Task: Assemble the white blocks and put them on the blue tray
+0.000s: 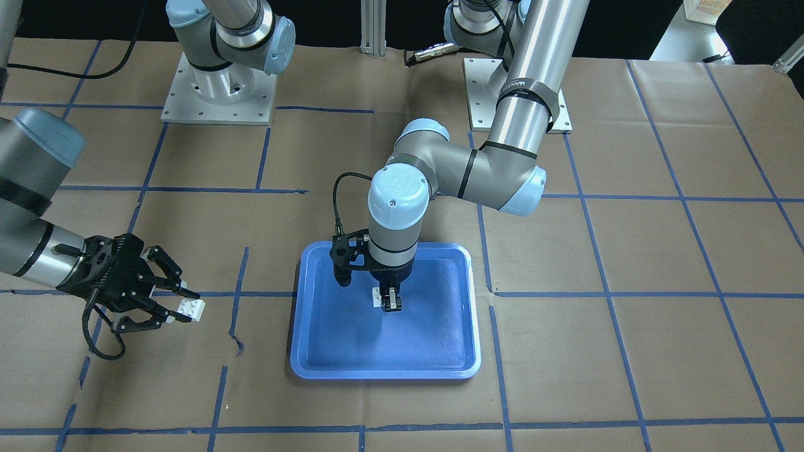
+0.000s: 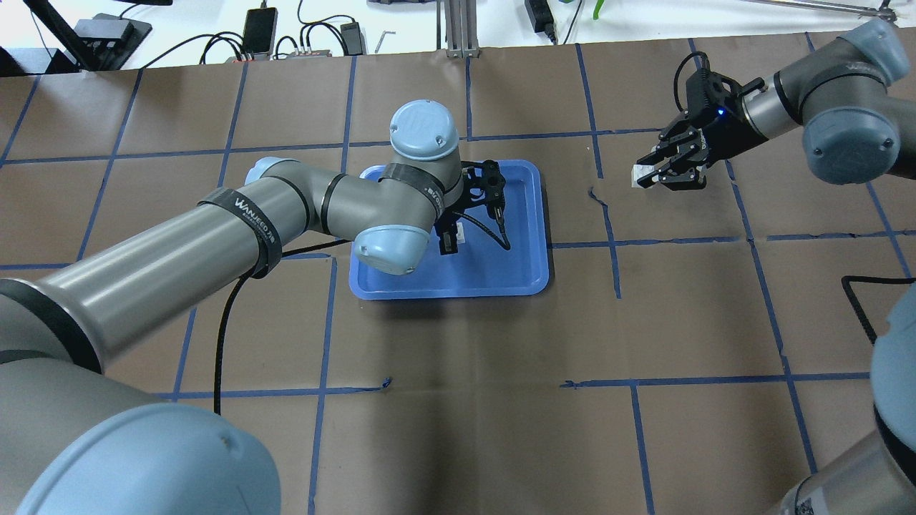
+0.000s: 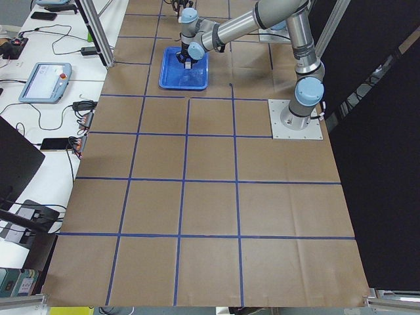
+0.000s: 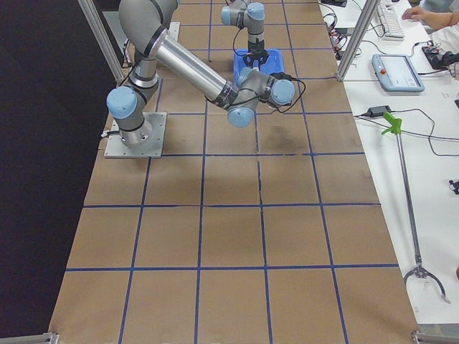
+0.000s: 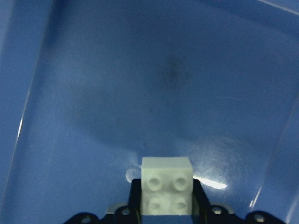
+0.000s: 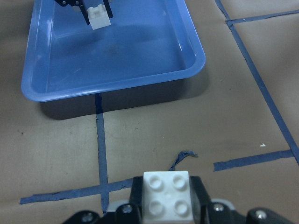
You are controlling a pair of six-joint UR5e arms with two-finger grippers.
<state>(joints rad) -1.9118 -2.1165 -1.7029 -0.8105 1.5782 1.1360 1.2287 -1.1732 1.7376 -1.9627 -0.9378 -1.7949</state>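
Observation:
My left gripper [image 1: 392, 306] is shut on one white block [image 1: 376, 296] and holds it low over the middle of the blue tray [image 1: 352, 342]. In the left wrist view that block [image 5: 167, 184] sits between the fingers with its studs showing, above the tray floor [image 5: 140, 70]. My right gripper [image 1: 187, 306] is shut on the other white block [image 1: 193, 307], high above the brown paper well to the tray's side. The right wrist view shows this block [image 6: 167, 193] studs up, with the tray [image 6: 131, 63] and the left-held block [image 6: 99, 16] ahead.
The table is covered with brown paper [image 1: 628, 251] marked with a blue tape grid. A loose, curled end of blue tape lies between my right gripper and the tray. The left arm's elbow [image 1: 502, 182] hangs behind the tray. Both arm bases [image 1: 217, 94] stand at the back.

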